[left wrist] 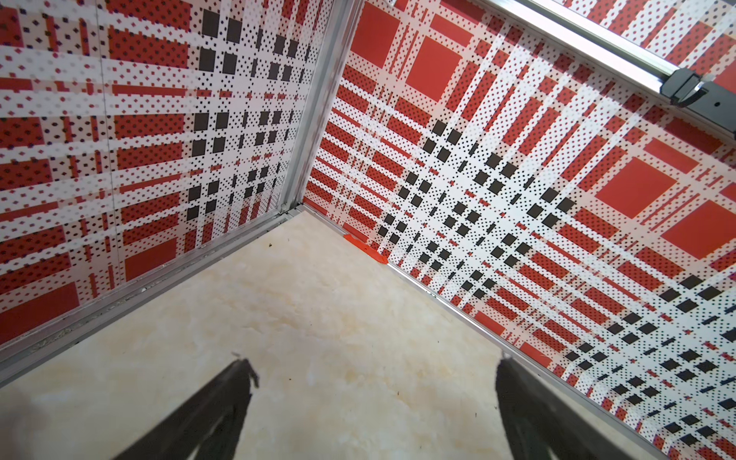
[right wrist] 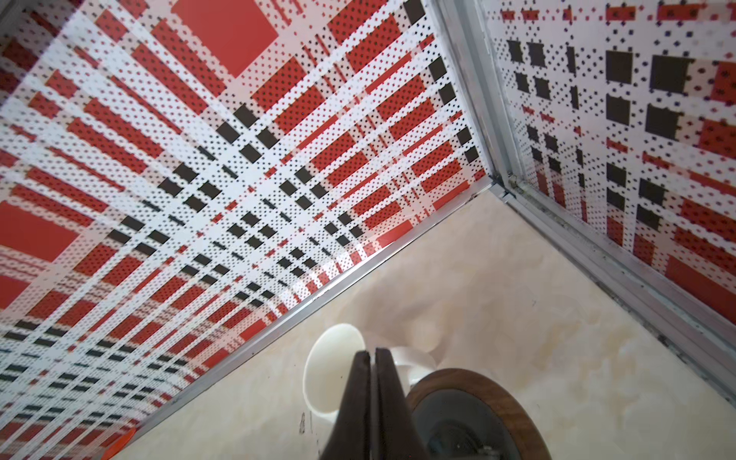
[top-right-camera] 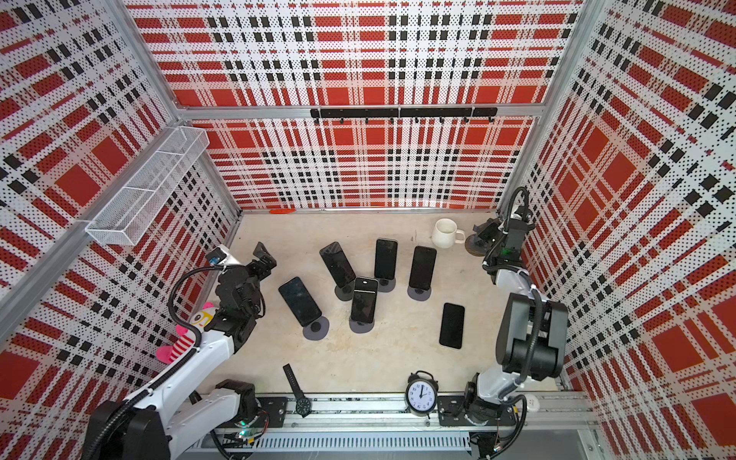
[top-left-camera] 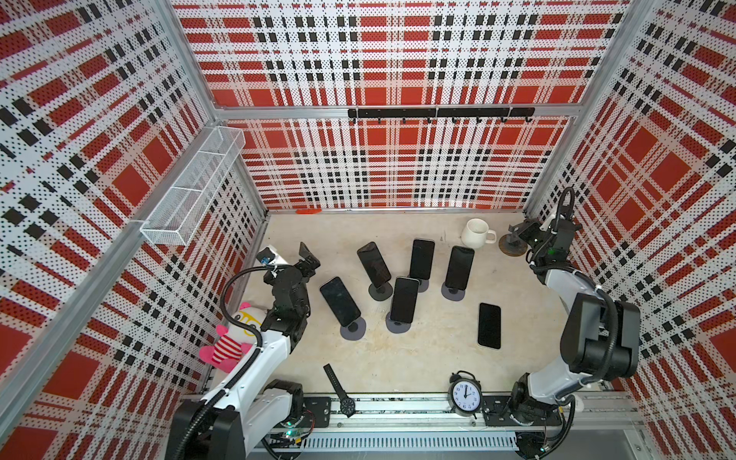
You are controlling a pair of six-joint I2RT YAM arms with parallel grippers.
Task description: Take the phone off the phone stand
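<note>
Risks: left gripper (top-left-camera: 308,258), jaws wide, empty, left of centre in a top view, near leftmost phone (top-left-camera: 339,300) leaning on stand (top-left-camera: 353,330). Sideways approach likely tips stand. Centre: middle phones (top-left-camera: 404,299) on stands, crowded; one bump could topple neighbours. Right of centre: flat phone (top-left-camera: 489,325), possible wrong target. Upper right: right gripper (top-left-camera: 517,233), jaws pressed together, empty, beside mug (top-left-camera: 476,233); swing-out could knock it.

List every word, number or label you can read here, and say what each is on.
"12": top of the alarm clock face; the other hour numerals in the ring are too small to read surely.
Wristwatch dial: markings too small to read.
Nothing else shows readable text.
</note>
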